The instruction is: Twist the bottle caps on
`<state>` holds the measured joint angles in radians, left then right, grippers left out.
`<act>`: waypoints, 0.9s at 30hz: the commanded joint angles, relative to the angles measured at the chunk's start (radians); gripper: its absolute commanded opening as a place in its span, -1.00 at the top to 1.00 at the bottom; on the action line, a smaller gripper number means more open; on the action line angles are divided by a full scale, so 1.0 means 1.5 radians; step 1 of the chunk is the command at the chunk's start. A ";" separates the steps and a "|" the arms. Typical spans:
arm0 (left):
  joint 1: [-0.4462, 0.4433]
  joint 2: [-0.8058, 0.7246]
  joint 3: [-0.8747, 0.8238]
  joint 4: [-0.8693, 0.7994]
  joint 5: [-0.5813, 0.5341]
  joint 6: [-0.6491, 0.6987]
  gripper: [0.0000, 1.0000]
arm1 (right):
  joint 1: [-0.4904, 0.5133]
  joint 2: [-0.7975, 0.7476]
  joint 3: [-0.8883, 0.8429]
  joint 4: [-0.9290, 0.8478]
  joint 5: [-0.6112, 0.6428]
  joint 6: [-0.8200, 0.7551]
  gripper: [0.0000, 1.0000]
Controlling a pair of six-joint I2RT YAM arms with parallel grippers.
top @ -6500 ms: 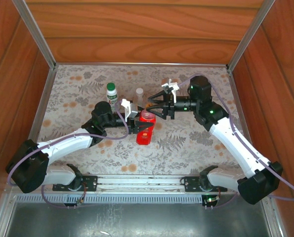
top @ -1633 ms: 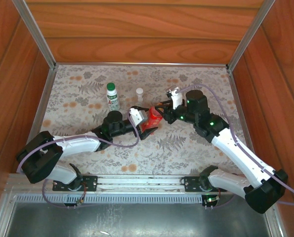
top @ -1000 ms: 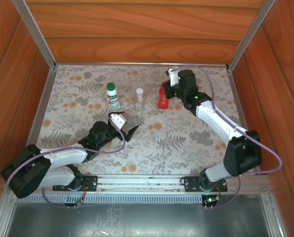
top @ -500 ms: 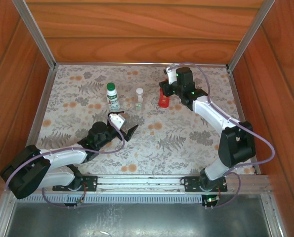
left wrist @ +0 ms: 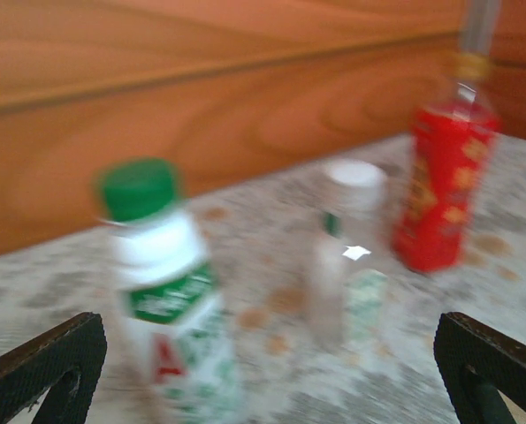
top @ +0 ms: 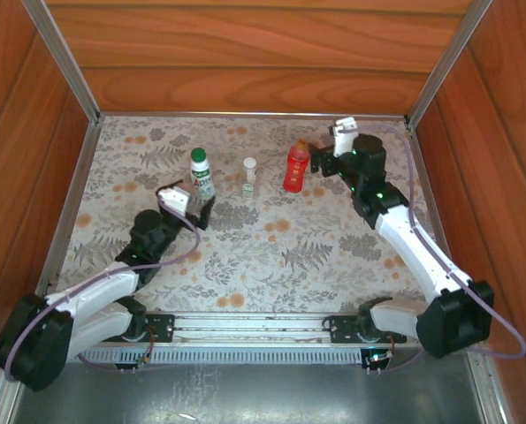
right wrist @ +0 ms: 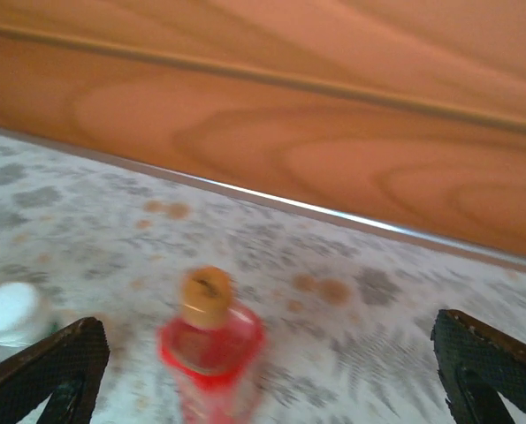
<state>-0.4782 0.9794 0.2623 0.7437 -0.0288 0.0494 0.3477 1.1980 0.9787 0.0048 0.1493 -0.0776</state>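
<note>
Left gripper (left wrist: 267, 375) spread wide, empty, facing white bottle (left wrist: 170, 318). Right gripper (right wrist: 267, 371) spread wide, empty, near red bottle (right wrist: 211, 353).

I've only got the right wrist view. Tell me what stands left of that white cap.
Observer: A white bottle with a green-printed label, standing upright.
Operator: Report its cap.
Observer: A green cap sits on its neck.
Operator: Now my left side.
Observer: The left gripper hangs just in front of that bottle, jaws open, holding nothing.
</note>
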 commanded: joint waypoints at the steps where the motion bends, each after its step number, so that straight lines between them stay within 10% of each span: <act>1: 0.067 -0.044 -0.009 -0.080 -0.045 0.005 -1.00 | -0.058 -0.032 -0.094 0.067 0.073 0.034 -0.99; 12: 0.247 0.062 -0.037 -0.033 -0.109 0.025 -1.00 | -0.178 0.033 -0.367 0.399 0.029 0.019 -0.99; 27: 0.341 0.403 0.044 0.194 -0.068 -0.070 -1.00 | -0.234 0.216 -0.372 0.532 -0.070 0.080 -0.99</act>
<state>0.0273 1.5517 0.3008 0.9535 -0.1265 -0.0257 0.0055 1.5211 0.4114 0.7605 0.0727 0.0212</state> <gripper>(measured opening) 0.998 0.995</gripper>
